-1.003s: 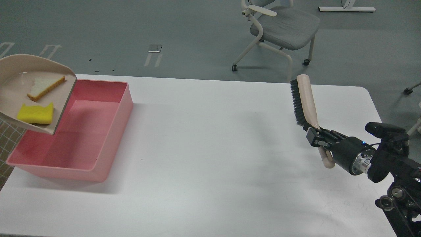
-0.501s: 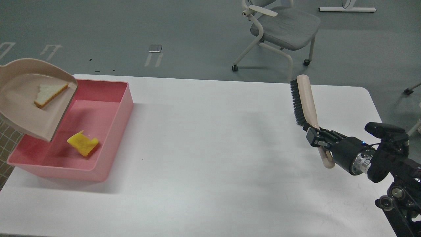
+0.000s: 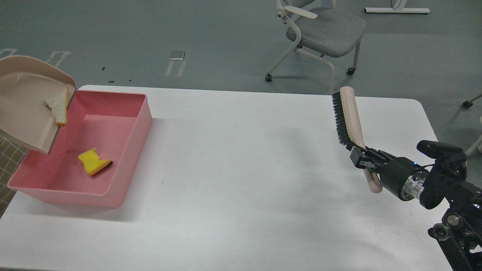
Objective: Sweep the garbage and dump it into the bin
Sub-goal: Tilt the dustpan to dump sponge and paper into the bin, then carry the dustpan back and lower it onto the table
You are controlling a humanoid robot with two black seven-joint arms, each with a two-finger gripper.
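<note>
The pink bin (image 3: 131,124) sits on the left of the white table. A yellow sponge (image 3: 92,162) lies on the bin's floor. Above the bin's left end hangs the beige dustpan (image 3: 22,98), tilted steeply with its lip down. The bread slice (image 3: 59,107) rests at the dustpan's lip, right at the edge over the bin. My left gripper is out of view past the left edge. On the right, my right gripper (image 3: 364,160) is shut on the handle of the beige brush (image 3: 348,116), whose black bristles face left above the table.
A grey office chair (image 3: 320,34) stands on the floor beyond the table's far edge. The white table (image 3: 241,169) stretches between bin and brush. Tiled flooring shows at the far left.
The yellow sponge slid out of the dustpan and landed in the bin. The dustpan tilted steeper and the bread slid to its lip. The right arm and brush stayed still.
</note>
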